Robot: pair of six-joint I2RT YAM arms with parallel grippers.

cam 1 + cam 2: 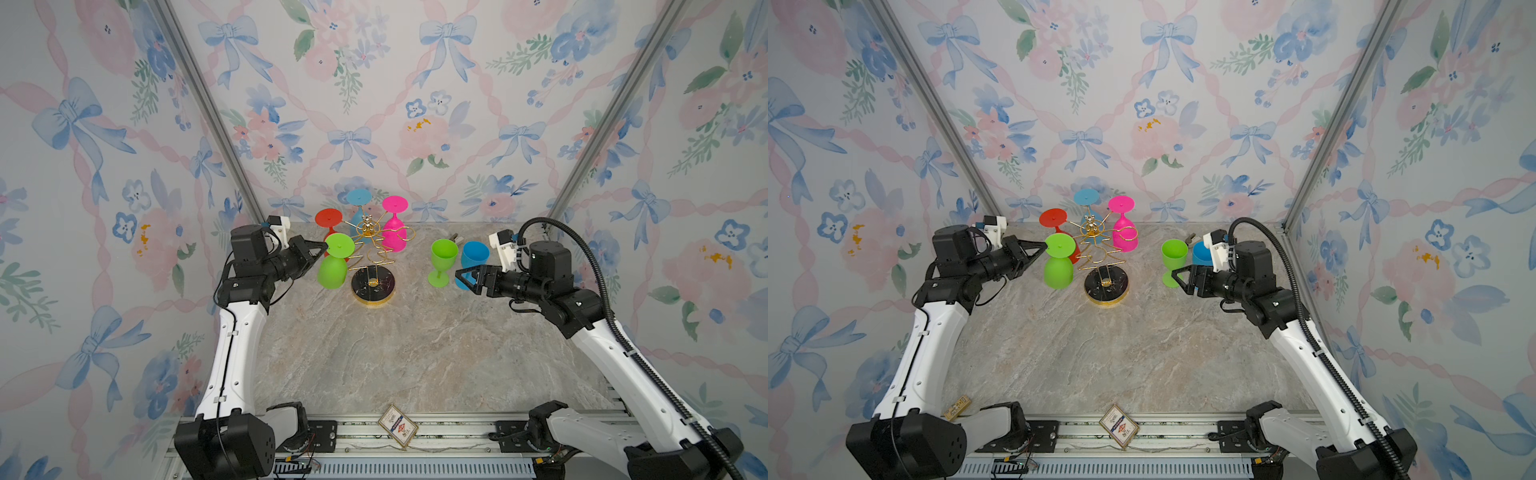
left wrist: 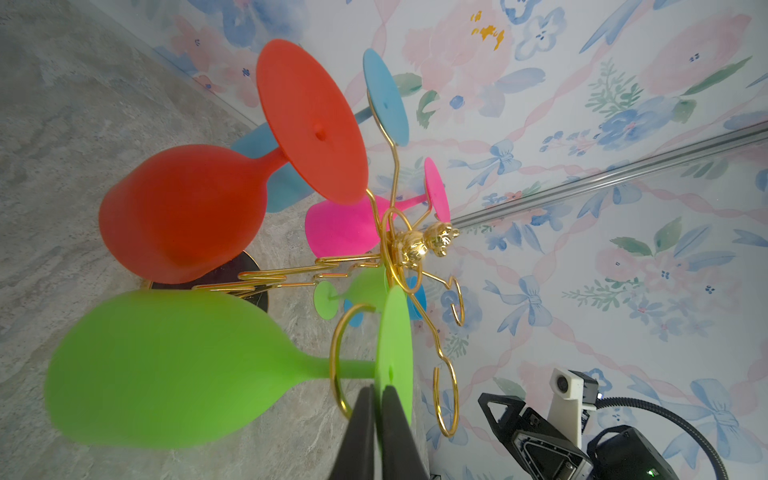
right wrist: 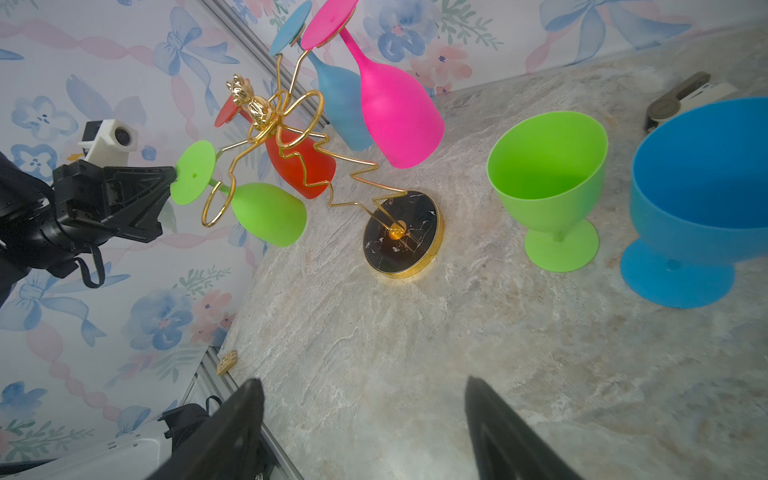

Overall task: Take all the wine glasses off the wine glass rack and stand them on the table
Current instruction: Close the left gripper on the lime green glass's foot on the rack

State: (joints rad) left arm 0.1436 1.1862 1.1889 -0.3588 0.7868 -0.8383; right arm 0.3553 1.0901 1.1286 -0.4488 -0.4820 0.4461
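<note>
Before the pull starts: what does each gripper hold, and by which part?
Left gripper pinches the hanging green wine glass by its foot's rim; right gripper holds nothing.

Pastel floral, bow-patterned walls point(image 1: 374, 104) around a grey marbled tabletop point(image 1: 415, 353)

I see the wine glass rack point(image 1: 372, 286) near the worktop's point(image 1: 415, 353) far edge, left of centre, glasses point(image 1: 394, 232) hanging on it. My left hand point(image 1: 324, 248) touches the wine glass point(image 1: 332, 268) hanging nearest the front edge; a goblet point(image 1: 443, 259) and a cup point(image 1: 476, 253) stand right of the rack.
</note>
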